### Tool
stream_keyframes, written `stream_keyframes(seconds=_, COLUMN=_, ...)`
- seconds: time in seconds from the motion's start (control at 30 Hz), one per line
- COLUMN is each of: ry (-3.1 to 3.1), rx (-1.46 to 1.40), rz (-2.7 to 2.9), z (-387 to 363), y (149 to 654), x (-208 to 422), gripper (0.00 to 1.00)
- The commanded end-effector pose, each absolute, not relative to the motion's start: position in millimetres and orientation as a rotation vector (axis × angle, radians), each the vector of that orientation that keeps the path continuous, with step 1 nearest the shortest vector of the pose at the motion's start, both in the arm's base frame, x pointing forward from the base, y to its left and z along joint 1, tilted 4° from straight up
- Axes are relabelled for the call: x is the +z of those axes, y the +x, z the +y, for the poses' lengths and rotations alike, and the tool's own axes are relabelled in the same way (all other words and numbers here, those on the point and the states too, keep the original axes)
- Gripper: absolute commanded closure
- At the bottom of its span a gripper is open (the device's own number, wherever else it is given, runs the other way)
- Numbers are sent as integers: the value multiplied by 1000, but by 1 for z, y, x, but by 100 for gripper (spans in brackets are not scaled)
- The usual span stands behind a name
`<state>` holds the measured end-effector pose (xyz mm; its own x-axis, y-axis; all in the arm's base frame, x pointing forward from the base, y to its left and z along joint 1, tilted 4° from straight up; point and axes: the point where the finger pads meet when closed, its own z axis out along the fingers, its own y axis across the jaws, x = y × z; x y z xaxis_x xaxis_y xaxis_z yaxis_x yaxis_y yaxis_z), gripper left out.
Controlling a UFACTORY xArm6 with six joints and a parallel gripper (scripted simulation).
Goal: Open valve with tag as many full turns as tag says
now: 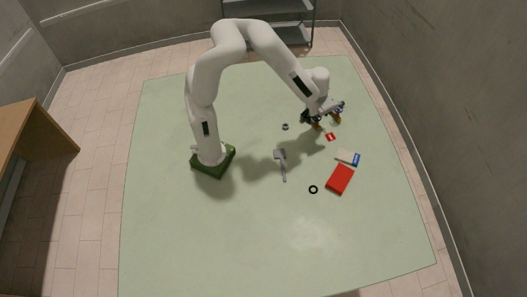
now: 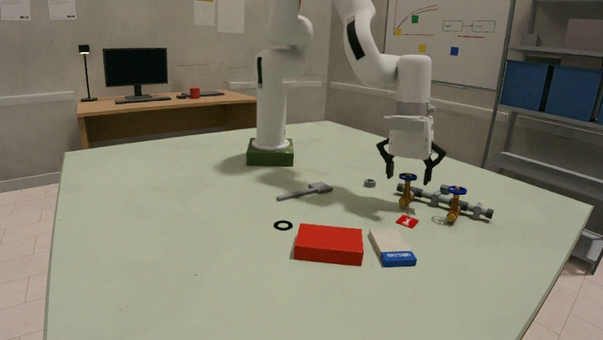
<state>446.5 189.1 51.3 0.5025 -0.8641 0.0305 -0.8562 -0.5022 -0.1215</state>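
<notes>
A grey pipe lies on the mat with two brass valves. The left valve has a blue handwheel and a red tag chained below it; the tag also shows in the overhead view. The right valve has a blue handwheel. My gripper is open, its fingers straddling the left handwheel without touching it. In the overhead view the gripper covers most of the pipe. The number on the tag is too small to read.
A red box, a white-and-blue box, a black ring, a grey scraper-like tool and a grey nut lie on the mat near the valves. The arm's green base stands behind.
</notes>
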Motion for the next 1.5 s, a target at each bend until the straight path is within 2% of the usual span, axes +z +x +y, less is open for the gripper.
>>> stream_keyframes(seconds=0.0, ry=-2434, rx=-153, rz=1830, z=190, y=448, x=53, gripper=0)
stream_keyframes(seconds=0.77, ry=-2431, rx=-153, rz=1833, z=190, y=448, x=56, gripper=0)
stream_keyframes(seconds=1.47, ry=-2431, rx=-152, rz=1832, z=189, y=444, x=94, gripper=0)
